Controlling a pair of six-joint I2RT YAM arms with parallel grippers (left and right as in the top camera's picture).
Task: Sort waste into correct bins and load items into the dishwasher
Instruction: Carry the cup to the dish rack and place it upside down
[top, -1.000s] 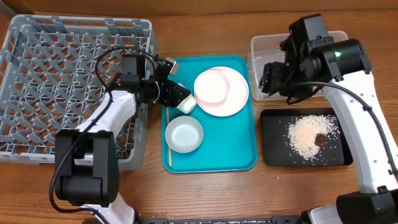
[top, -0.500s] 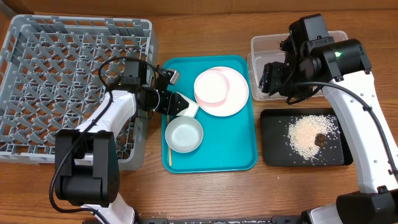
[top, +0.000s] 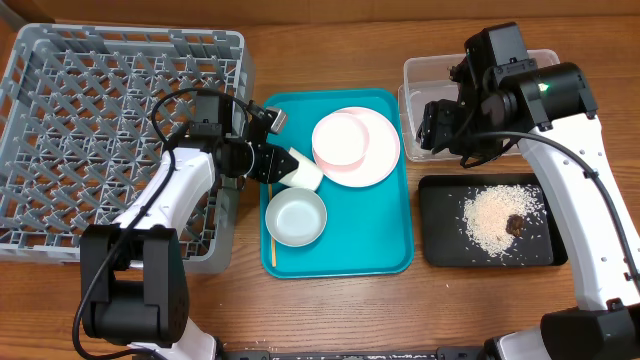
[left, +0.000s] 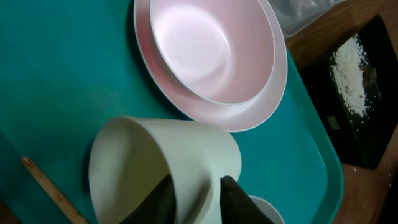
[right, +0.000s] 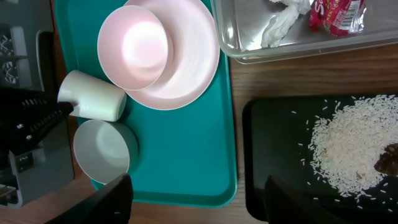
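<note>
My left gripper (top: 283, 165) is shut on the wall of the small white cup (top: 303, 170), one finger inside and one outside (left: 196, 198). The cup (left: 165, 158) lies tilted on its side over the teal tray, between the large plate and the pale grey bowl (top: 296, 216). The small bowl (top: 340, 138) sits on the large plate (top: 378, 165). The wooden stick (top: 270, 228) lies by the grey bowl. My right gripper (right: 199, 202) is open and empty, held high near the clear tub (top: 418, 72), which holds the red wrapper (right: 336, 14) and the white paper (right: 283, 22).
The grey dish rack (top: 100, 130) stands at the left, its right wall beside my left arm. The black tray (top: 440, 245) at the right holds rice (top: 495, 215) and a brown lump (top: 515, 225). The teal tray (top: 380, 240) lies in the middle.
My left gripper has shifted a little toward the grey bowl with the cup in it, and the cup has turned. The right arm has not moved.
</note>
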